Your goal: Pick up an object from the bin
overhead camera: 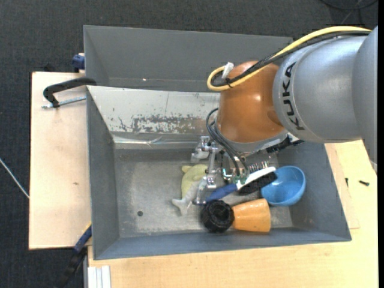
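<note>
Bin (144,179) with orange cup (253,216), blue bowl (288,186)

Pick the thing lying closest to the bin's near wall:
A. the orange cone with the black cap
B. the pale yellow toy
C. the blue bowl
A: the orange cone lies right along the near wall of the bin, while the blue bowl and the pale yellow toy sit farther back.
</note>
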You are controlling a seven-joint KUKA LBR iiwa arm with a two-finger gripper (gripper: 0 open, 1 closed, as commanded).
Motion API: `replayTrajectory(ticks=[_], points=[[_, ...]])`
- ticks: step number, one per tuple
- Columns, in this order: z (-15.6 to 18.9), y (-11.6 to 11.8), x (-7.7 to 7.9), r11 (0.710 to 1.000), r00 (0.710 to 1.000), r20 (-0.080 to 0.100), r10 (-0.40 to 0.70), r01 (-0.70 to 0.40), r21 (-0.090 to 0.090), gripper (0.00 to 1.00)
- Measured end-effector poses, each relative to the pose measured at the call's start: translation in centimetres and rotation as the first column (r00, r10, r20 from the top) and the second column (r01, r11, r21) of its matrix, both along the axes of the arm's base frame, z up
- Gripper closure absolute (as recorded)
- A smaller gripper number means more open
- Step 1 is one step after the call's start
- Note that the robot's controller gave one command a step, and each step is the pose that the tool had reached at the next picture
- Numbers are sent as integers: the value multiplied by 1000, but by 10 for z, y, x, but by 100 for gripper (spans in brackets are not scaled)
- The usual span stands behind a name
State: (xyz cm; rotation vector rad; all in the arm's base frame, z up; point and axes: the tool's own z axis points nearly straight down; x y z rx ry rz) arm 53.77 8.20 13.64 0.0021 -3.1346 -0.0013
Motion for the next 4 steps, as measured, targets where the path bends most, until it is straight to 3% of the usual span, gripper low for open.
replayTrajectory(ticks=[1, 2, 3, 4], points=[[-9, 47, 48, 937, 937, 14, 349, -349, 1, 0], [-65, -28, -9, 934, 933, 16, 358, -359, 0, 0], [-62, -25, -6, 932, 932, 21, 363, -363, -1, 100], [68, -19, -12, 929, 929, 19, 371, -371, -3, 100]])
